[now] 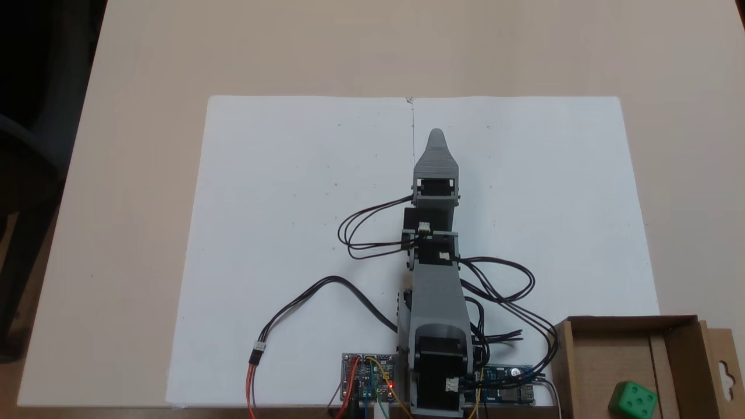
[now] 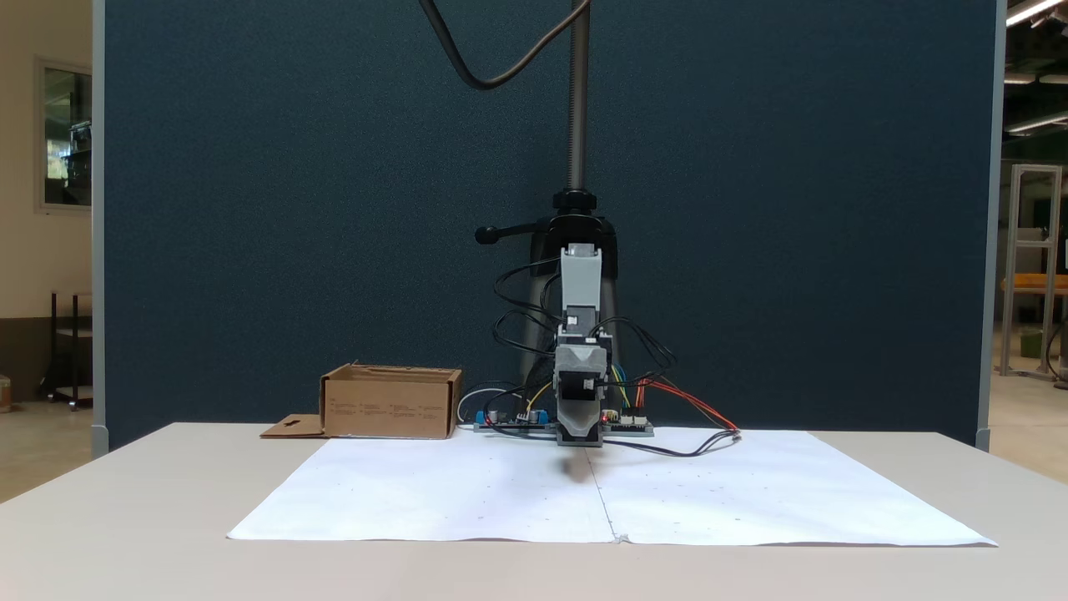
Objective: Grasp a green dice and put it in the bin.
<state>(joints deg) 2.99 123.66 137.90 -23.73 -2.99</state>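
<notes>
The green dice (image 1: 633,400) lies inside the bin (image 1: 628,320), a brown cardboard box at the lower right corner in a fixed view. In the other fixed view the bin (image 2: 390,405) stands left of the arm and its walls hide the dice. My gripper (image 1: 436,137) points away from the arm's base over the white paper, far from the bin, with nothing in it. Only its upper jaw shows from above. Head-on, the gripper (image 2: 580,441) hangs low just above the paper as one grey mass, so I cannot tell whether the jaws are apart.
A large white paper sheet (image 1: 291,203) covers the middle of the tan table. Circuit boards (image 1: 368,378) and looping black cables (image 1: 361,233) lie around the arm's base. The bin's flap (image 1: 724,372) sticks out sideways. A camera pole (image 2: 576,100) rises behind the arm.
</notes>
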